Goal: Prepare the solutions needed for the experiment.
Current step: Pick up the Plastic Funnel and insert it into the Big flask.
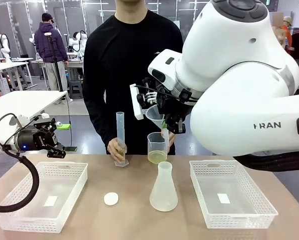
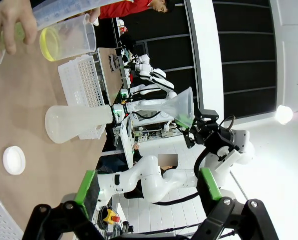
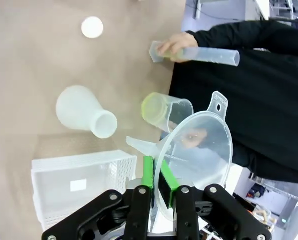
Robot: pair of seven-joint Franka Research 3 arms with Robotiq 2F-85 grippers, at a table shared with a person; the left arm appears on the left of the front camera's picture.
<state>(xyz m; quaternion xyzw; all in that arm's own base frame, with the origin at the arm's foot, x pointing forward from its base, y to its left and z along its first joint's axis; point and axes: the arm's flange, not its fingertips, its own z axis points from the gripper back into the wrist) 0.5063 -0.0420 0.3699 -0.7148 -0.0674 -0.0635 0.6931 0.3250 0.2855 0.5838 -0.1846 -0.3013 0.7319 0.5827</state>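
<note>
Right hand (image 3: 157,173), funnel (image 3: 198,145) above tan table (image 3: 34,65)

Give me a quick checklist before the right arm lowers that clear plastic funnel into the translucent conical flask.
1. Right gripper clamped on clear plastic funnel rim: ok.
2. Translucent conical flask upright, mouth uncovered: ok.
3. Spout centred over the mouth: cannot tell, looks close.
4. Small white round stopper lying apart from flask: ok.
5. Person's hands off the flask: ok.
6. Left gripper open, off to the side: ok.
</note>
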